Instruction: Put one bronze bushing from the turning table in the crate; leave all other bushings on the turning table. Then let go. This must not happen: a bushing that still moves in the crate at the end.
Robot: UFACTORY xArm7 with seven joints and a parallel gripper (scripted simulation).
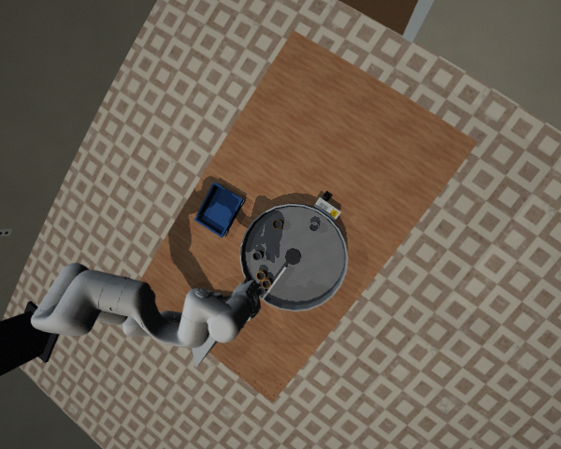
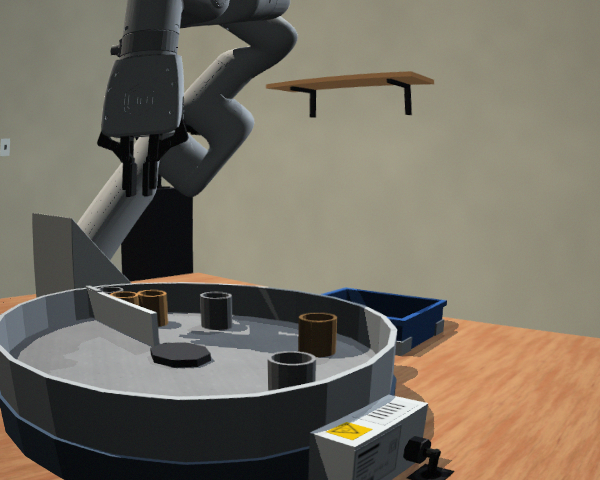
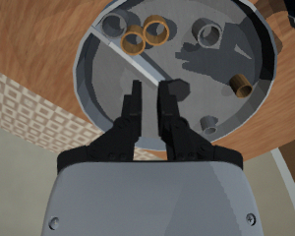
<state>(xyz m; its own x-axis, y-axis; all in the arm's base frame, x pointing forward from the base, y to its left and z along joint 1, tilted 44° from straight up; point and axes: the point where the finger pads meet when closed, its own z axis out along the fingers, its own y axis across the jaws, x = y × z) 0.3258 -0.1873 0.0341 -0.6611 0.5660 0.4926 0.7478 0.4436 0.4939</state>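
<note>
The turning table (image 1: 314, 275) (image 2: 83, 361) carries three bronze and three grey upright bushings. One bronze bushing (image 2: 317, 338) (image 3: 237, 83) stands alone near the rim on the crate's side. Two more, a bronze bushing (image 2: 160, 310) (image 3: 156, 43) and a second bronze bushing (image 3: 133, 51), stand close together beside the white bar. My gripper (image 2: 138, 193) (image 3: 149, 92) points down high above the table, its fingers a narrow gap apart with nothing between them. The blue crate (image 1: 209, 227) (image 2: 419, 333) stands beside the turning table; I see no bushing in it.
A grey bushing (image 2: 216, 312) (image 3: 200, 30) stands between the bronze pair and the lone one. Another grey bushing (image 2: 291, 377) is near the rim by the label box (image 1: 327, 208) (image 2: 375, 439). A third (image 2: 110, 290) is behind the white bar (image 2: 122, 316) (image 3: 133, 58). A dark hub (image 1: 293, 255) (image 2: 180, 354) marks the centre.
</note>
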